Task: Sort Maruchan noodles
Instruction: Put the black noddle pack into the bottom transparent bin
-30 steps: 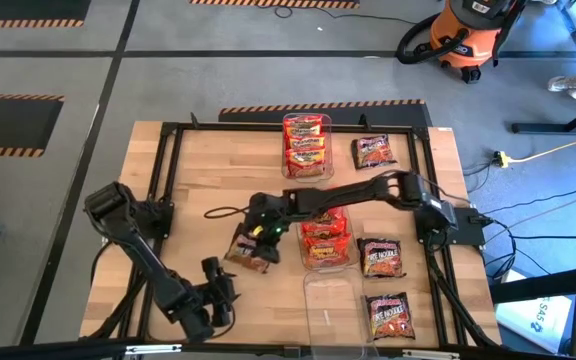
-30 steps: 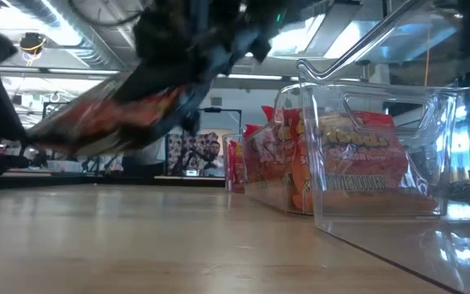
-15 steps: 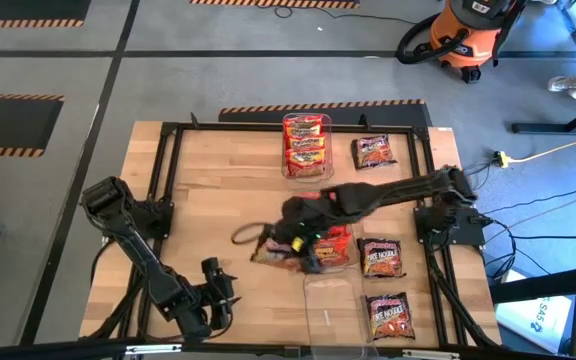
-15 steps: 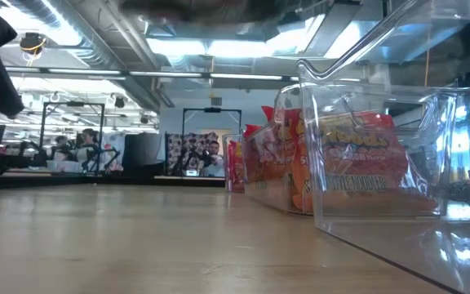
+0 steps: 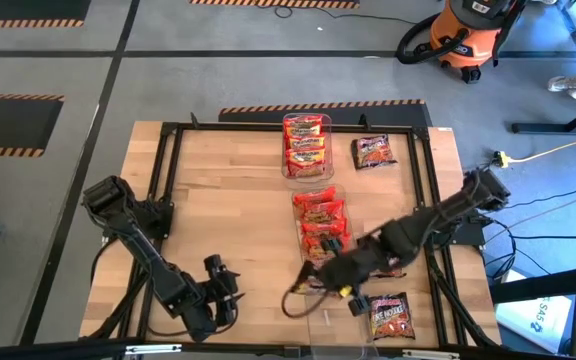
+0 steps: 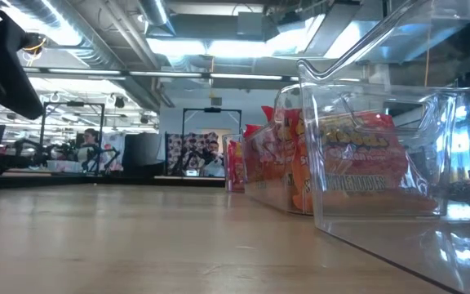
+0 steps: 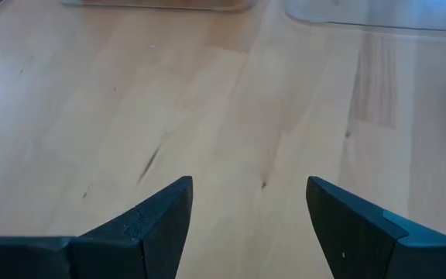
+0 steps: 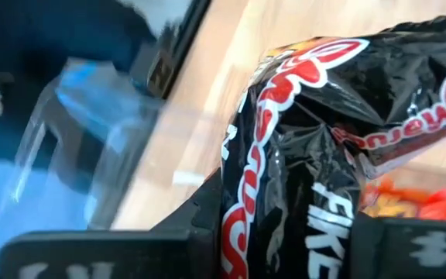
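My right gripper [image 5: 326, 283] hangs over the near clear bin [image 5: 334, 318], shut on a dark brown-black noodle packet with red lettering [image 8: 308, 147]. In the high view that packet [image 5: 311, 287] is mostly under the gripper. Red-yellow packets [image 5: 306, 143] fill the far bin, and orange-red packets [image 5: 322, 222] fill the middle bin. Three more dark packets lie flat on the table, one far right [image 5: 373, 151], one middle right partly under my right arm, and one near right [image 5: 389, 316]. My left gripper [image 7: 248, 221] waits open over bare wood at the near left [image 5: 215, 296]. My right gripper pinches the dark packet between its two fingers [image 8: 178, 232], at one crumpled end [image 8: 281, 232]. The rest of the packet sticks out forward past the fingertips. It is lifted clear of the table, above the near bin.
Three clear bins stand in a row down the table's middle, and the low view shows them at the right [image 6: 382, 163]. A black frame [image 5: 168, 170] runs around the work area. Open wood lies left of the bins [image 5: 218, 200]. People and equipment show in the room behind.
My right arm has carried the dark packet from the table's middle, left of the middle bin, toward the near edge and the right, and it now hangs over the near clear bin. In the low view the packet has risen out of the picture.
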Controlling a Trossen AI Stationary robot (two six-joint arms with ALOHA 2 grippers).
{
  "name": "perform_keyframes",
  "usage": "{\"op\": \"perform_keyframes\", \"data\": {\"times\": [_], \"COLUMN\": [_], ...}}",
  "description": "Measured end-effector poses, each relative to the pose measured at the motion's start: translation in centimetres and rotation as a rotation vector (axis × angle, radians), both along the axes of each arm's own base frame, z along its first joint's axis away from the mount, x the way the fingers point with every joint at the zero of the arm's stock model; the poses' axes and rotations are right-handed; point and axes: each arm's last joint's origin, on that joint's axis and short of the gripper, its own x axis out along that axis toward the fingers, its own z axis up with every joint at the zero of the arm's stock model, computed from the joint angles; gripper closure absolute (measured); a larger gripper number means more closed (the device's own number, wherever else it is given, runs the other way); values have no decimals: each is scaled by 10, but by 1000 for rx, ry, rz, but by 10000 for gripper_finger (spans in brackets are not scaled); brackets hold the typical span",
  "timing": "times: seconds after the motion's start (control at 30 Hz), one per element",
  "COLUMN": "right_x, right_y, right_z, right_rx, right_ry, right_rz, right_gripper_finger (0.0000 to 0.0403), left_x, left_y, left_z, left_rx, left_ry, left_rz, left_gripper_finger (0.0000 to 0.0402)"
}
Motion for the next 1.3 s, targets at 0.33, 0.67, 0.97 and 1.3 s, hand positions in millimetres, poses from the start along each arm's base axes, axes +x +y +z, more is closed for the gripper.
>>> {"op": "perform_keyframes", "data": {"times": [0.33, 0.67, 0.97, 1.3], "right_x": [-30, -34, -38, -38], "right_y": [25, 25, 19, 16], "right_z": [-41, -85, -112, -134], "right_rx": [-181, -193, -245, -260], "right_ry": [77, 76, 39, 54], "right_rz": [39, 25, -39, -48], "right_gripper_finger": [325, 325, 324, 324], "left_x": [10, 18, 19, 19], "left_y": [9, 18, 19, 19], "left_z": [0, 0, 0, 0], "left_rx": [16, 17, 16, 17], "left_ry": [5, 6, 6, 6], "left_rz": [26, 61, 67, 67], "left_gripper_finger": [154, 154, 154, 154]}}
